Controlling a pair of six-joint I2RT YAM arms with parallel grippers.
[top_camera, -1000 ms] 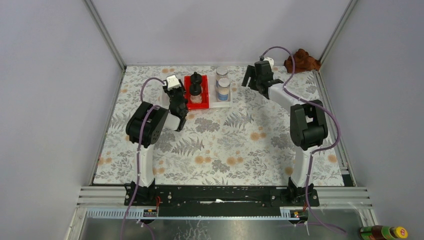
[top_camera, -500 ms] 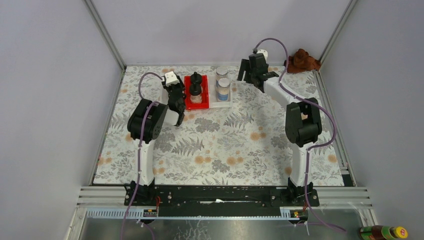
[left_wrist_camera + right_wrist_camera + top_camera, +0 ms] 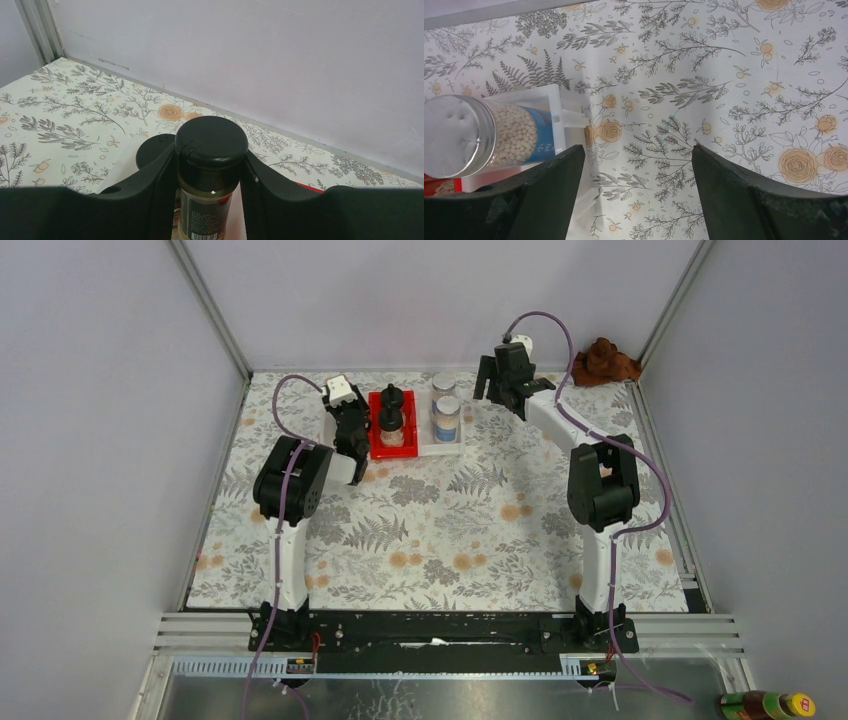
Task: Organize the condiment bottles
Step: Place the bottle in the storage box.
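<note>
The step in hand looks like seating the last of the six jars. The left gripper (image 3: 210, 152) is closed part-way on a slim dark-brown jar with a flat black cap (image 3: 211, 137), its fingers (image 3: 160, 175) pressing the jar's shoulders just under the cap. In the overhead view this gripper (image 3: 352, 428) sits at about 11 o'clock on the flower-patterned table mat (image 3: 450, 530), just beside the 9 o'clock side of the red plastic tray (image 3: 392, 448). Close behind the held jar, a second black cap (image 3: 150, 152) shows over a narrow white tray (image 3: 120, 165), and is probably its twin. Whether the held jar's base is already down cannot be told.

The next move calls for lowering the jar until it stands. The jaws would then part and rise straight up, since the twin's cap and the red wall crowd the fingers.

The red tray holds two clear jars with black domed caps (image 3: 391, 418). At its 3 o'clock side a white plastic tray (image 3: 440, 448) holds two silver-lidded jars with blue labels (image 3: 447, 405).

The right gripper (image 3: 497, 380) hangs at 1 o'clock, jaws spread wide with nothing between them. Its wrist view (image 3: 638, 149) shows bare mat, with one silver-lidded jar at 9 o'clock.

A crumpled brown cloth (image 3: 603, 360) lies in the far corner towards 2 o'clock. A brown bottle with a yellow cap (image 3: 765, 705) lies off the mat at 5 o'clock, well apart from everything else
</note>
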